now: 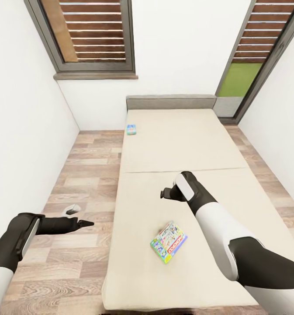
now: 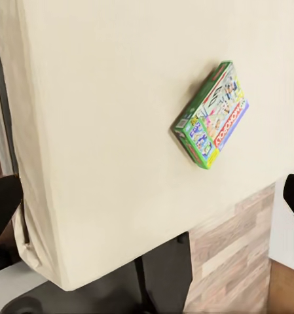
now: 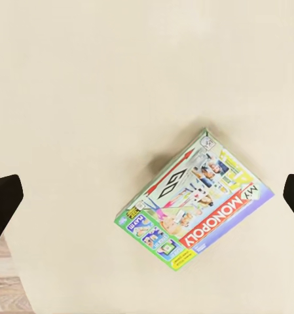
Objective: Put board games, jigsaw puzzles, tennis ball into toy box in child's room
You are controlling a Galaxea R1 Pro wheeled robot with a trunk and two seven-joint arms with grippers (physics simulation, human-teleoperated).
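Note:
On the beige bed (image 1: 181, 144) lie two board games. The white-green Monopoly box (image 1: 168, 241) (image 2: 211, 116) (image 3: 194, 204) lies flat near the foot end. A small blue box (image 1: 131, 129) lies by the left edge near the headboard. My right gripper (image 1: 166, 193) (image 3: 147, 203) hovers open above the mattress, just beyond the Monopoly box, holding nothing. Over the floor left of the bed, my left gripper (image 1: 83, 223) (image 2: 147, 203) is open and empty. The table, toy box, jigsaw puzzles and tennis ball are out of view.
A strip of wood-plank floor (image 1: 81, 175) runs between the bed and the white left wall. A small pale part of my left arm shows near the gripper. A dark-framed window (image 1: 92, 35) is behind the bed, a tall one (image 1: 256, 57) at the right.

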